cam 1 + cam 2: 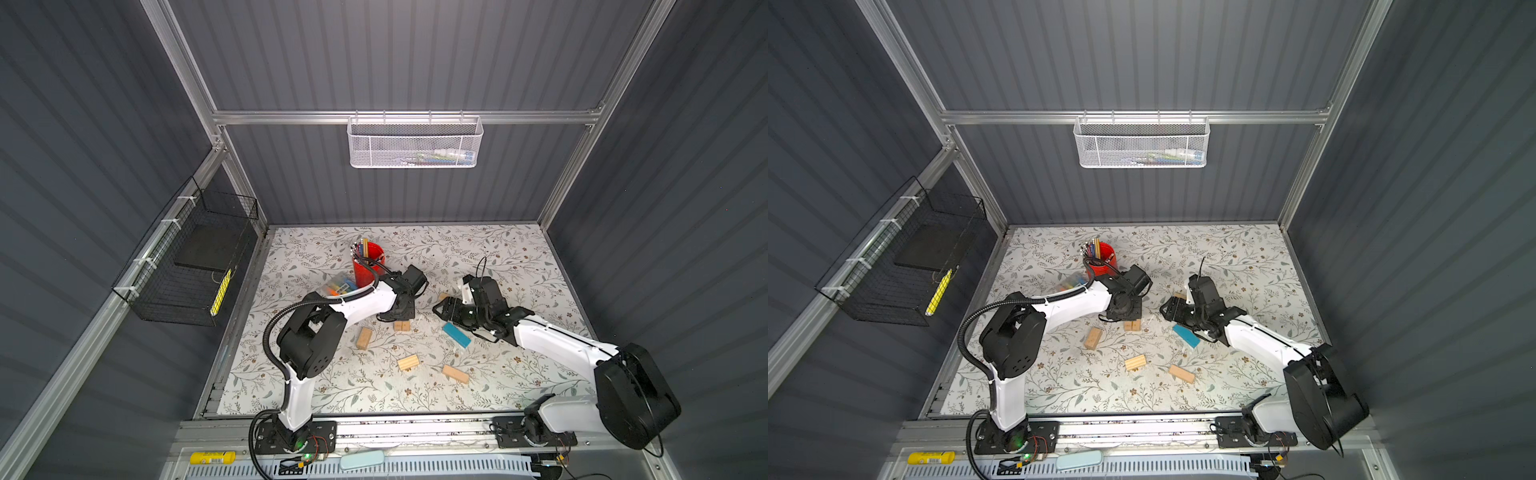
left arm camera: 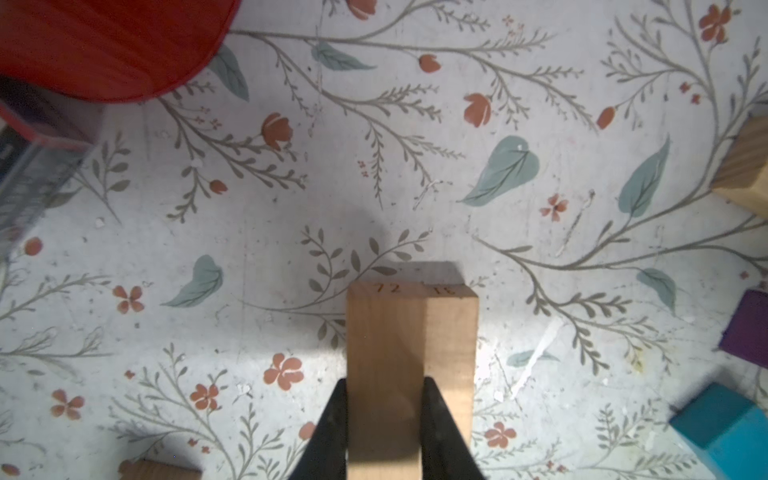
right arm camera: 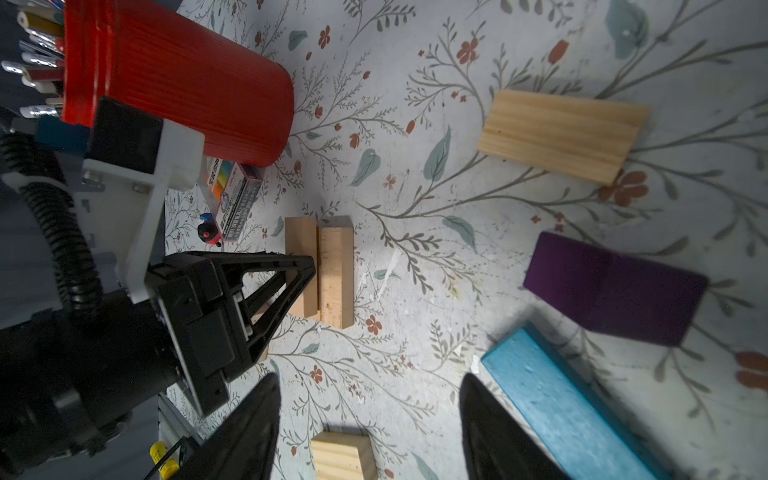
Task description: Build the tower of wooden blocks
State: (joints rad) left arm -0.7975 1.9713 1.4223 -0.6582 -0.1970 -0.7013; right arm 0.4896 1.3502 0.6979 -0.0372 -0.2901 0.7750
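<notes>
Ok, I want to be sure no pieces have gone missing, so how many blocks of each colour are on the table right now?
Tan blocks: 6
Blue block: 1
Purple block: 1
Total: 8 in view; the arms could hide more.

The table (image 1: 519, 257), covered in a pale floral print, carries a red ribbed plastic cup of pencils (image 1: 368, 266) toward its far edge. A clear pack of coloured markers (image 1: 338, 286) lies just beside the cup. Around the middle lie a pair of light-tan wooden bricks (image 1: 402, 326), touching side by side, a teal-blue rectangular block (image 1: 456, 335), a purple block (image 3: 615, 289) and a pale pine brick (image 3: 561, 135). Nearer the front edge, three single tan bricks (image 1: 364, 338) (image 1: 408, 363) (image 1: 455, 374) lie apart.
</notes>
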